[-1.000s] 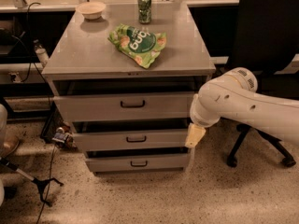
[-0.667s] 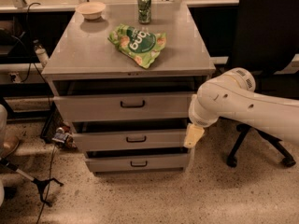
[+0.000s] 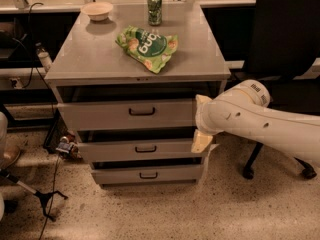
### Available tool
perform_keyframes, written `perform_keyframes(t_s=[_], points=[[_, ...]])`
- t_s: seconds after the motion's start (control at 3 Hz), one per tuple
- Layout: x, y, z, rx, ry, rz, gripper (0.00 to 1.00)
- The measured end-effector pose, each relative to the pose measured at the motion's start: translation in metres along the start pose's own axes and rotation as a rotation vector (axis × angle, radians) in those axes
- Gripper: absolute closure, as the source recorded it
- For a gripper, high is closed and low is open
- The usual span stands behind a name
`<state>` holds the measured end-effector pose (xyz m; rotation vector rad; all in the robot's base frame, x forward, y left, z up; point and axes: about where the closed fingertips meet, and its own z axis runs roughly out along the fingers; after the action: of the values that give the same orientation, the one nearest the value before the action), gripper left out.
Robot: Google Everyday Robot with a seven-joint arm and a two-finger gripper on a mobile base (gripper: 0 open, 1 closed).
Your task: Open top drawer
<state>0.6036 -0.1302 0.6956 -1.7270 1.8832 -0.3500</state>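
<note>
Camera view: the top drawer (image 3: 110, 115) sits just under the tabletop (image 3: 90, 64), its wide grey front facing me with the dark bar handle (image 3: 142, 112) at its centre; a dark gap shows above the panel, so I judge it barely out at most, and the opening is not yet done. The hand (image 3: 202, 140) is at the cabinet's right front corner, level with the right ends of the top drawer and the middle drawer (image 3: 115, 150), well apart from the handle; it is spread wide open.

My main worry is position; from this corner, any pull or push would act on the panel's edge and not on the handle, which could skew the drawer in its runners or simply slip off. The tan tip hangs down beside the middle drawer, so a careless sideways sweep toward the handle could catch that front and drag the wrong drawer.

A bump to the cabinet is the next risk; the soda can (image 3: 154, 9) stands upright near the back of the tabletop and could topple, while the chip bag (image 3: 147, 46) and bowl (image 3: 97, 10) look less likely to shift.

The arm reaches in past the black office chair (image 3: 285, 34), so a wide retreat could knock it.
</note>
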Motion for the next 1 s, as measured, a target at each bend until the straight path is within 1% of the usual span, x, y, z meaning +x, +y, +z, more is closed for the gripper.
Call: perform_keyframes(t_s=[0.33,0.67,1.0], points=[[-0.017,-0.012,0.012,0.032,-0.058,-0.05,0.0],[-0.032,-0.017,0.032,0.013,-0.099,-0.083,0.0],[-0.041,-0.022,0.049,-0.002,-0.118,-0.1,0.0]])
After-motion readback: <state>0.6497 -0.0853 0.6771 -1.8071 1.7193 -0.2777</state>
